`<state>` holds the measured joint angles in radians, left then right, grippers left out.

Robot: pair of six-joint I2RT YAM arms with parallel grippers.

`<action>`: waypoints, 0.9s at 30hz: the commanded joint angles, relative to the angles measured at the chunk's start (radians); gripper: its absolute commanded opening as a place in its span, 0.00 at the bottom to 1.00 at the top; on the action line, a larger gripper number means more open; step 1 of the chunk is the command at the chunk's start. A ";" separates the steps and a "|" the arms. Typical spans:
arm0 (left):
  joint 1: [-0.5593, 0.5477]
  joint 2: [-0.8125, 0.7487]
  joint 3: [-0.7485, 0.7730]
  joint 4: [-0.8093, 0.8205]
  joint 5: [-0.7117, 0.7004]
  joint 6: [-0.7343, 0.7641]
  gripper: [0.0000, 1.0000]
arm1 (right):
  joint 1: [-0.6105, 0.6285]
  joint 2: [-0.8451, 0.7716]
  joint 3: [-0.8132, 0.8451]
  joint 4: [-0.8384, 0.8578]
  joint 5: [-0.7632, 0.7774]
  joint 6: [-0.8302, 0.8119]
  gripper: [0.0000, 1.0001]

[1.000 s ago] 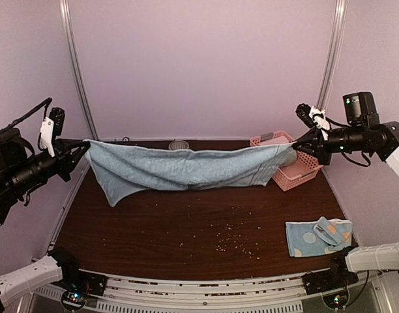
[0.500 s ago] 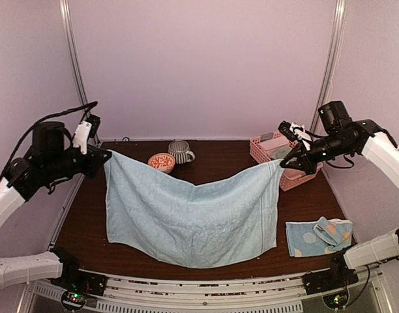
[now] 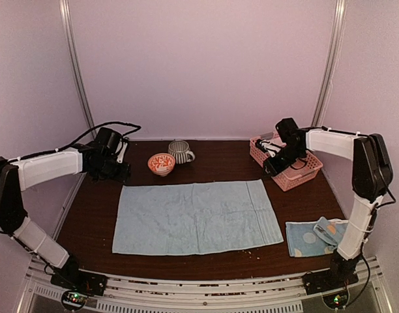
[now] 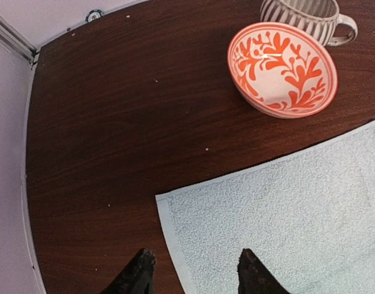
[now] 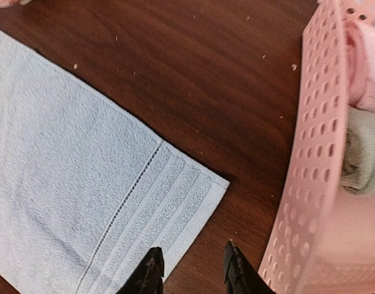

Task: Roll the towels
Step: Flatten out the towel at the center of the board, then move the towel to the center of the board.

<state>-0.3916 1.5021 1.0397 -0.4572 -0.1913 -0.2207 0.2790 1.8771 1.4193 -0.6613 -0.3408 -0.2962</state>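
Note:
A plain light blue towel (image 3: 196, 216) lies spread flat in the middle of the table. My left gripper (image 3: 118, 171) hovers just over its far left corner (image 4: 169, 205), and the fingers (image 4: 196, 262) stand open with nothing between them. My right gripper (image 3: 271, 166) is open over the far right corner (image 5: 206, 180), between the towel and the basket, holding nothing. A dotted blue towel (image 3: 317, 236) with orange marks lies folded at the front right. A pink towel (image 5: 366, 61) and a grey-green towel (image 5: 366, 153) sit in the basket.
A pink lattice basket (image 3: 297, 177) stands at the back right, close beside my right gripper. An orange-patterned bowl (image 3: 161, 163) and a striped mug (image 3: 180, 151) stand at the back, just beyond the spread towel. Crumbs dot the dark wood.
The blue towel hung stretched in the air between both grippers; now it lies flat on the table. Both grippers have come down, let go and opened at its far corners.

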 commanded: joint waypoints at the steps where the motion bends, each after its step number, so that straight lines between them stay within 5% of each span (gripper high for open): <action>1: 0.002 -0.135 -0.017 -0.037 0.040 -0.077 0.50 | 0.001 -0.169 -0.043 0.027 0.041 0.024 0.36; 4: 0.001 -0.174 -0.080 -0.120 0.147 -0.123 0.46 | 0.030 -0.257 -0.130 -0.039 0.021 -0.060 0.34; 7: -0.010 -0.188 -0.136 -0.211 0.258 -0.167 0.31 | 0.088 -0.317 -0.223 -0.135 0.025 -0.197 0.29; 9: -0.022 -0.190 -0.160 -0.265 0.335 -0.178 0.00 | 0.130 -0.357 -0.298 -0.182 0.024 -0.276 0.26; 15: -0.092 -0.144 -0.209 -0.367 0.441 -0.211 0.00 | 0.295 -0.418 -0.515 -0.146 0.203 -0.322 0.18; 27: -0.138 -0.007 -0.341 -0.299 0.391 -0.332 0.00 | 0.348 -0.343 -0.630 -0.029 0.326 -0.343 0.14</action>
<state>-0.5243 1.4719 0.7315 -0.7792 0.2020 -0.4938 0.5961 1.5097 0.8272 -0.7334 -0.0849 -0.6231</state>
